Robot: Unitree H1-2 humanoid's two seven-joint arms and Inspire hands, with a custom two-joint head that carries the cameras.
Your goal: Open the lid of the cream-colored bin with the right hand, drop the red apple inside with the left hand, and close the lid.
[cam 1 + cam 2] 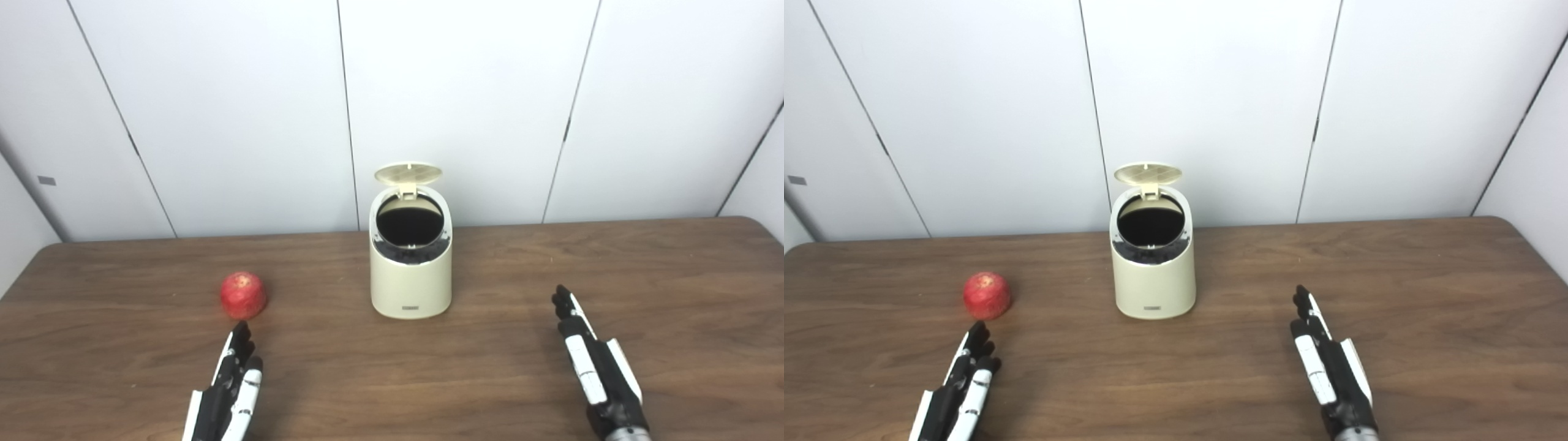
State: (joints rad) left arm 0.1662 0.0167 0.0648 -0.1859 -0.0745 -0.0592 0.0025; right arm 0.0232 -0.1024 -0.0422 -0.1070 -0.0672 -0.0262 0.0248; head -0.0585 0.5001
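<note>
The cream-colored bin [410, 278] stands at the middle of the table, its round lid [408, 173] tipped up at the back and the dark inside showing. A red apple [243, 295] rests on the wood to the bin's left. My left hand [229, 386] lies just in front of the apple, fingers stretched toward it, open, fingertips a short gap from the fruit. Off to the bin's right and nearer me, my right hand [591, 361] is open too, fingers straight, holding nothing.
The brown wooden table [674, 275] runs the full width of both views. White wall panels rise behind its far edge. The table's rounded corners show at the far left and far right.
</note>
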